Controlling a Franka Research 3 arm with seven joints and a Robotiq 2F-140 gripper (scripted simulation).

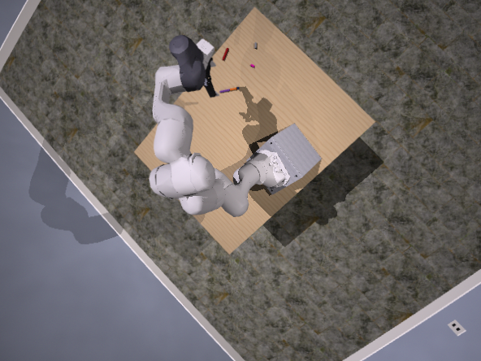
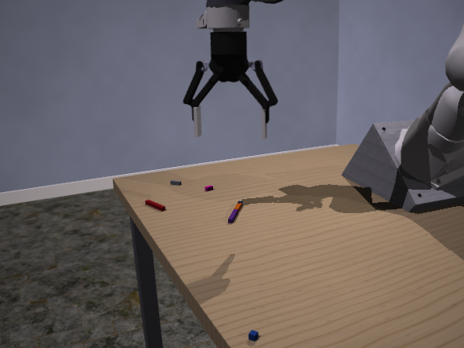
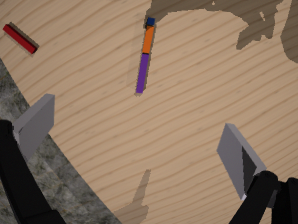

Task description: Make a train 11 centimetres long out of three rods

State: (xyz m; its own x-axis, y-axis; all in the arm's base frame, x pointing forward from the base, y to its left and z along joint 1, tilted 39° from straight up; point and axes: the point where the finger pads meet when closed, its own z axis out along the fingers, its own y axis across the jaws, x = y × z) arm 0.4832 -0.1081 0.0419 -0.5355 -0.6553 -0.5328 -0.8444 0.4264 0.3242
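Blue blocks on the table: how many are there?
2. One blue block sits alone near the table's front edge. Another caps the far end of the orange and purple line. None seem hidden, though the arm covers part of the table from above.
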